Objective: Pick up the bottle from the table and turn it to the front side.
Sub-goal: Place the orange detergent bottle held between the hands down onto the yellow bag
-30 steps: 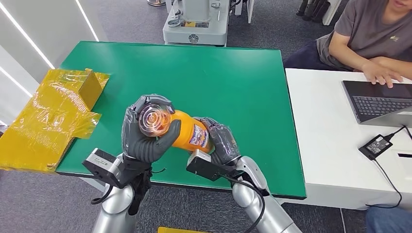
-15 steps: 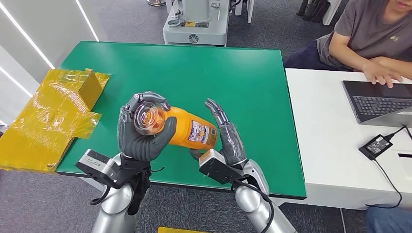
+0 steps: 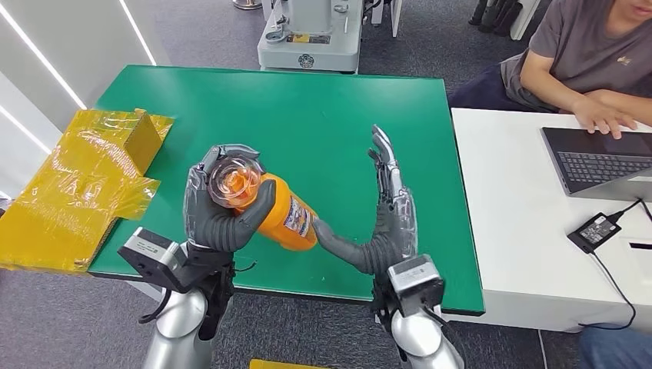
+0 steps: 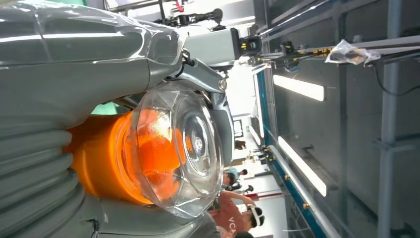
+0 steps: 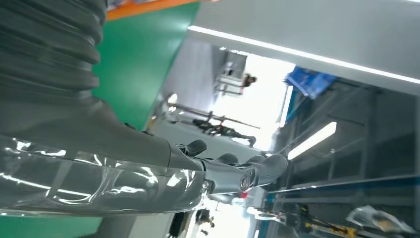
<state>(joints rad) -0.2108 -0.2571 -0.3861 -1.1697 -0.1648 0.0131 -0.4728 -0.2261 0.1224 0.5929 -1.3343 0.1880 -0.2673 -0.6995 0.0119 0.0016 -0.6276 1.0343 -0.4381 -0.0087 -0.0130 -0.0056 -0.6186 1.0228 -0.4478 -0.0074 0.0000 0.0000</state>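
An orange bottle [image 3: 283,217] with a clear faceted cap [image 3: 234,182] and a blue-and-white label is held above the near part of the green table [image 3: 307,123]. My left hand [image 3: 219,211] grips it at the cap end, fingers wrapped around the neck. The cap faces the camera and the bottle's base points to the right. In the left wrist view the clear cap [image 4: 181,148] sits in front of the orange body [image 4: 106,161]. My right hand [image 3: 383,219] is open, fingers straight and pointing away; its thumb reaches toward the bottle's base.
A yellow taped cardboard box [image 3: 81,184] lies at the table's left edge. A white desk [image 3: 530,231] adjoins on the right, with a laptop [image 3: 603,161], a power adapter [image 3: 596,229] and a seated person [image 3: 592,61]. A grey machine base [image 3: 310,34] stands behind the table.
My right hand let go of the bottle's base, opened and swung away to the right with its fingers straightened. My left hand kept its grip and tilted the bottle's base downward.
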